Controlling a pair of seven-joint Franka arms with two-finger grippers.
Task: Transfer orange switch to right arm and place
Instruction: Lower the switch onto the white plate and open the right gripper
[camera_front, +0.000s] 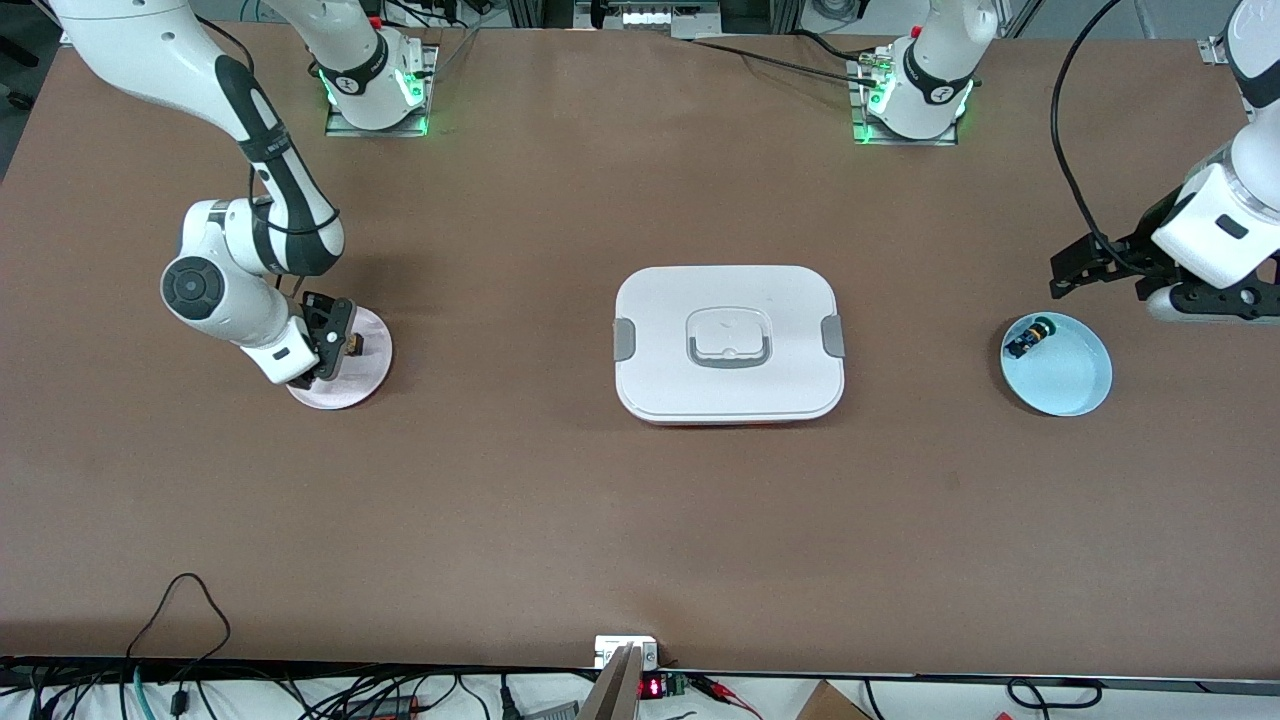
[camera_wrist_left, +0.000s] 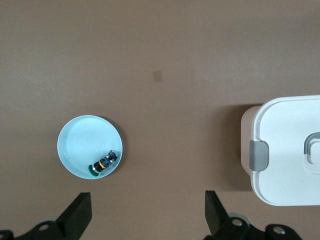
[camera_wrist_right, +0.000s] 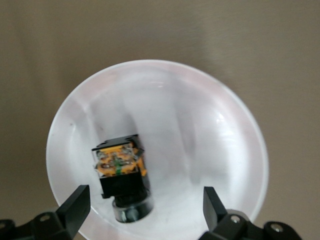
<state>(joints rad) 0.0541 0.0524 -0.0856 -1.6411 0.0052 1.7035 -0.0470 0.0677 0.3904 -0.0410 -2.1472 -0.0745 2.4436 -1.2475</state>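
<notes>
The orange switch (camera_wrist_right: 120, 170), a small black block with orange and copper parts, lies on a pale pink plate (camera_wrist_right: 200, 125) at the right arm's end of the table. It also shows in the front view (camera_front: 356, 345) on that plate (camera_front: 350, 390). My right gripper (camera_wrist_right: 145, 200) hangs low over the plate, open, with one finger on each side of the switch and not touching it; in the front view the gripper (camera_front: 333, 345) covers part of the plate. My left gripper (camera_front: 1100, 280) is open and empty above the table beside a light blue plate (camera_front: 1075, 385).
The light blue plate (camera_wrist_left: 82, 142) holds a small black switch with blue and green parts (camera_wrist_left: 104, 163), also seen in the front view (camera_front: 1030, 338). A white lidded box with grey clips (camera_front: 728, 345) stands at the table's middle and shows in the left wrist view (camera_wrist_left: 285, 150).
</notes>
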